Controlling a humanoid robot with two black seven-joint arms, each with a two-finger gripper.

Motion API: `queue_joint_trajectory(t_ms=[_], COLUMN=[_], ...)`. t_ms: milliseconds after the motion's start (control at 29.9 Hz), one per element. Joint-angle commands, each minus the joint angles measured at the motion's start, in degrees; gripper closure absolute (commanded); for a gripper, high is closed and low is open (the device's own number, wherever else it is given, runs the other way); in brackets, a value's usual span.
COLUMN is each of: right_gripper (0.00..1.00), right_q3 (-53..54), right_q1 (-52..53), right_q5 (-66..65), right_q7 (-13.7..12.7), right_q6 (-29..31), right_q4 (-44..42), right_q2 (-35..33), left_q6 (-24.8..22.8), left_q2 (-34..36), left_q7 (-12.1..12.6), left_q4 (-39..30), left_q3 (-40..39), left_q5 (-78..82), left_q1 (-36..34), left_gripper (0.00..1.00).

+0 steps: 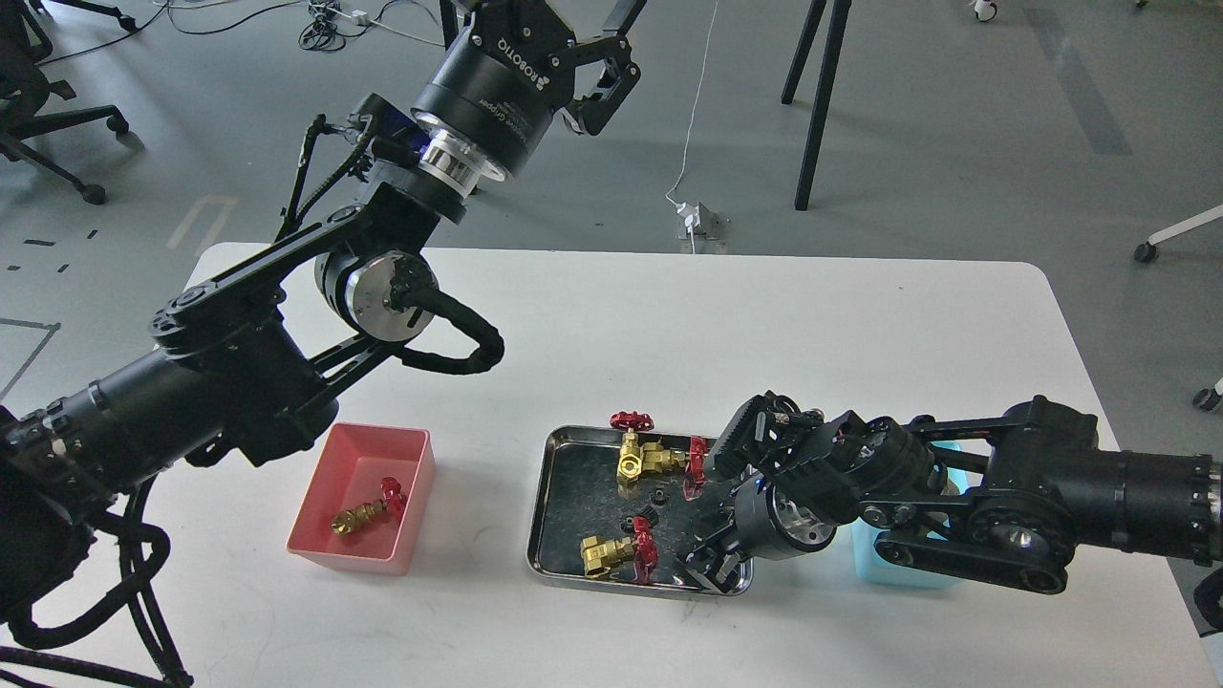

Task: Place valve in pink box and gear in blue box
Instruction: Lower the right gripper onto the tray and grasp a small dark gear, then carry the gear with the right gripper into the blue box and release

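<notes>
The pink box (313, 511) stands at the front left and holds one valve (368, 509). Further valves lie in the steel tray (547, 506): two close together at its back (638, 457) and one at its front (616, 552). Two tiny black gears (657, 497) (641, 523) lie between them. My right gripper (709, 566) hangs low over the tray's front right corner, its two fingers half open. The blue box (884, 564) is mostly hidden behind my right arm. My left gripper (607, 53) is raised high beyond the table, open and empty.
My left arm's elbow (377, 296) hangs above the table's left part, behind the pink box. Beyond the table's far edge there are black stand legs (812, 115), a white plug and cable (696, 220) on the floor, and an office chair (38, 105) at the far left.
</notes>
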Motion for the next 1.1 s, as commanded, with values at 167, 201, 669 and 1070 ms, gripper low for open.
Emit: queue_joint_trajectory(t_ms=[167,201,669,1070], right_gripper=[0.54,0.54,0.70,0.90], right_q3=[-0.1,-0.1,-0.5,0.2], right_q1=[-0.5,-0.5,-1.3,-0.7], right_q5=[0.0,0.0,0.0,0.4], right_q7=[0.0,0.0,0.0,0.1], right_q6=[0.0,0.0,0.0,0.0], right_q4=[-2.0,-2.0,-2.3,-1.9], right_q2=[1.4,1.6,1.9,1.4], left_q6=[-0.1,-0.1,-0.2,-0.2], left_q2=[0.1,0.1,0.1,0.1], left_q7=[0.0,0.0,0.0,0.0], left_q4=[0.0,0.0,0.0,0.0], left_q3=[0.0,0.0,0.0,0.0], left_q5=[0.1,0.0,0.1,0.1], left_q1=[0.6,0.6,1.1,1.5], left_gripper=[0.05,0.05,0.04,0.04])
